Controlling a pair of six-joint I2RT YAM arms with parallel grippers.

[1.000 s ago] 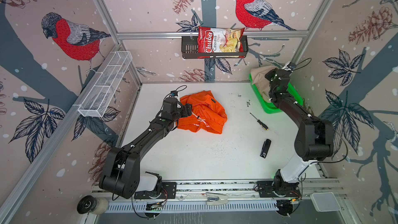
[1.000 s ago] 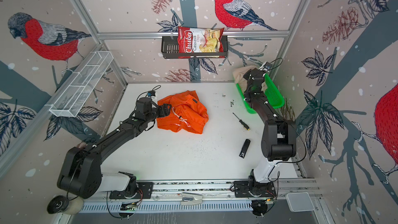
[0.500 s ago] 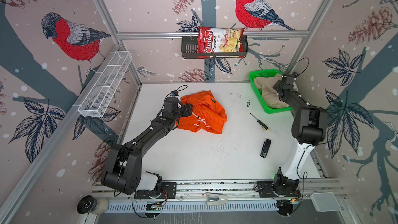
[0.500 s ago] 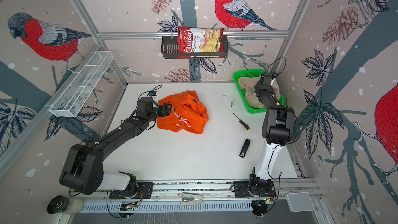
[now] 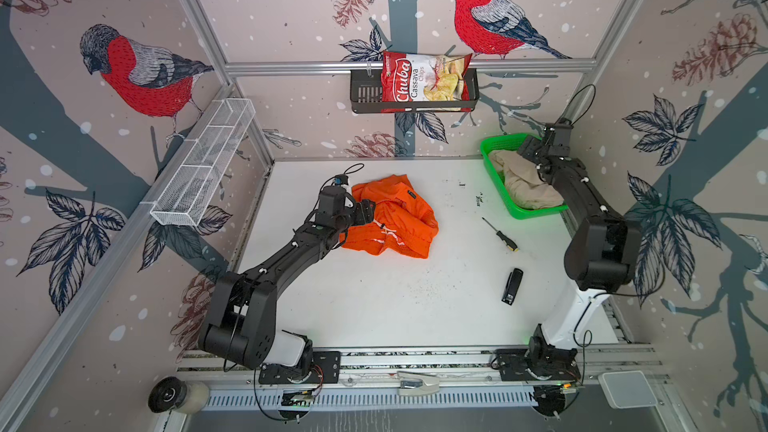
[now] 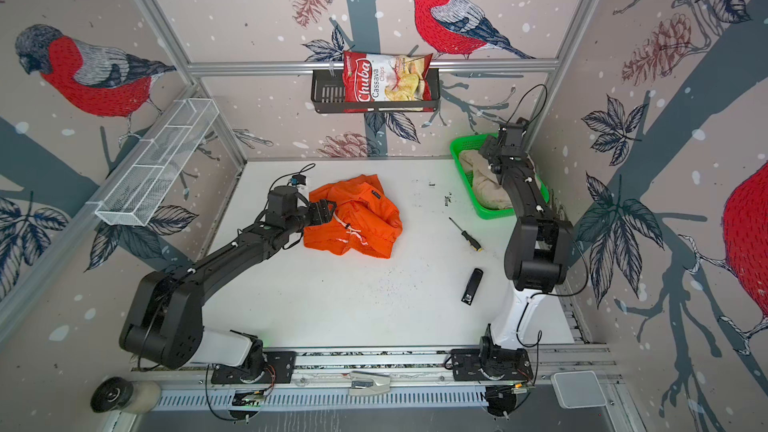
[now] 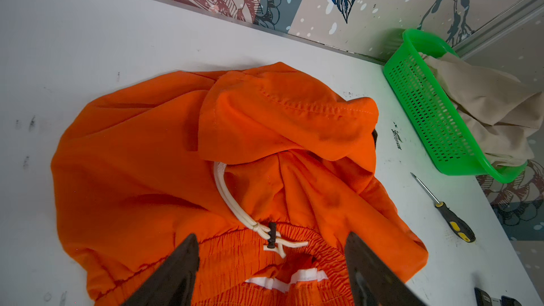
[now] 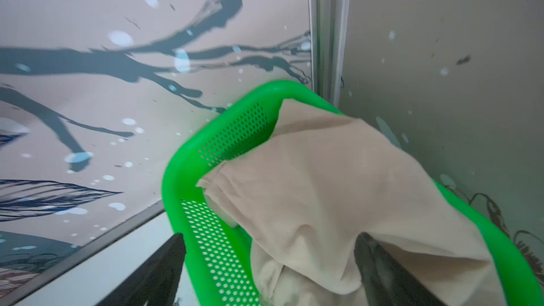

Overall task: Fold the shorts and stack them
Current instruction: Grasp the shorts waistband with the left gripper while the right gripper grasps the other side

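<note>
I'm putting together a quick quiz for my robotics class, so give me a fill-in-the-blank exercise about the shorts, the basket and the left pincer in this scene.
1. The basket holding the beige shorts is ____ in colour.
2. The left pincer hovers above the orange shorts with its jaws ____.
3. The drawstring on the orange shorts is ____.
4. Between the orange shorts and the basket lies a black-and-yellow-handled ____.

Missing words: green; open; white; screwdriver.
</note>
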